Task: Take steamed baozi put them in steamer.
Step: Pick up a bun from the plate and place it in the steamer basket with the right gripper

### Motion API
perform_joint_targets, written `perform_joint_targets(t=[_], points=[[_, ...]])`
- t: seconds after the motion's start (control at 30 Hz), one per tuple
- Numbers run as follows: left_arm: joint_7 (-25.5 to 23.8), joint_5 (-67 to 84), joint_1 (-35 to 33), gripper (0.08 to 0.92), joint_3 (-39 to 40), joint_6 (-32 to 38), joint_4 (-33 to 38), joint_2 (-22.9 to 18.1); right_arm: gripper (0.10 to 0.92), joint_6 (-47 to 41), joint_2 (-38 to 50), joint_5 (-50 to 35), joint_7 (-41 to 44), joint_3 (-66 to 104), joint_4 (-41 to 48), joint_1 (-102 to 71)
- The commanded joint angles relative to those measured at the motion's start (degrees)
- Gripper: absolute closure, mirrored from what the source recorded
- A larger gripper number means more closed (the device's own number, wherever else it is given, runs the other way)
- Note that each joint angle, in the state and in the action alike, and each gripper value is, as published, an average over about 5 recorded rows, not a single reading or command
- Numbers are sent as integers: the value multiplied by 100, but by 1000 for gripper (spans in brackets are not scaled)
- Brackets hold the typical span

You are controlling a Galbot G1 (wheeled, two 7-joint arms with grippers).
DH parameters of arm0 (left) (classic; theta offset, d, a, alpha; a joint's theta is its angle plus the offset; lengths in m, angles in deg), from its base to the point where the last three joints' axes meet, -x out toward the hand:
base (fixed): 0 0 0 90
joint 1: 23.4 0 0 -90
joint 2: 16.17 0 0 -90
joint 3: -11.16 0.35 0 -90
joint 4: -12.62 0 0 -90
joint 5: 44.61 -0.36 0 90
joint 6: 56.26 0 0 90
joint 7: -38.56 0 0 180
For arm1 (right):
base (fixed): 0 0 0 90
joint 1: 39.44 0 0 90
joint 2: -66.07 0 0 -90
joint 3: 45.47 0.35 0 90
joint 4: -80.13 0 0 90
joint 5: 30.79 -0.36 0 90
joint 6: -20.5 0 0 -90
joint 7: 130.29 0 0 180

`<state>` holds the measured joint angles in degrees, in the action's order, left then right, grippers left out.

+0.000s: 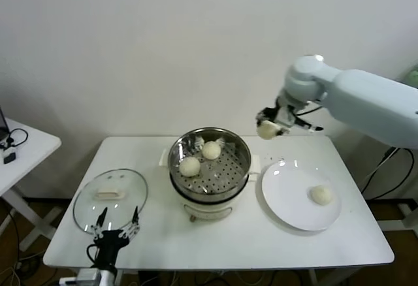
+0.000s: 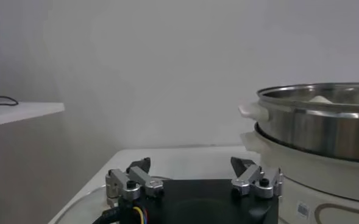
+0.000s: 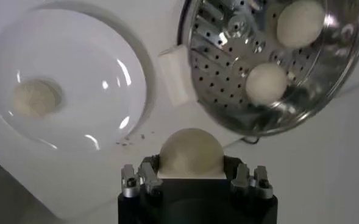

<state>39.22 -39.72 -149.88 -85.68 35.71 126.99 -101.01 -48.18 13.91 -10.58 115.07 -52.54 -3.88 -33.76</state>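
Now the right gripper [image 1: 269, 128] clamps a baozi [image 3: 189, 152] above-right of the steamer [image 1: 243, 150]; left gripper [image 1: 118, 226] gapes empty near its left.

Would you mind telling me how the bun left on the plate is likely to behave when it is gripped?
The bun on the plate looks round and smooth, so it may roll if nudged. It is probably soft and light: the right hand carries a similar one, so a gentle squeeze seems wise.
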Motion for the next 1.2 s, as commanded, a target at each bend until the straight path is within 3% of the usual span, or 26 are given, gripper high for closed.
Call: perform_joint_targets(t=[0.03, 0.53, 1.2], points=[[-42, -24, -58, 177, -9, 19, -42, 41, 347, 484, -1291, 839, -82, 19, -355, -418], [-79, -23, -127, 177, -6, 28, -169, 114, 347, 957, -1945, 609, -100, -404, -63, -665], [-80, 10, -111, 177, 19, 61, -312, 57, 347, 1274, -1518, 813, -159, -611, -457, -777]])
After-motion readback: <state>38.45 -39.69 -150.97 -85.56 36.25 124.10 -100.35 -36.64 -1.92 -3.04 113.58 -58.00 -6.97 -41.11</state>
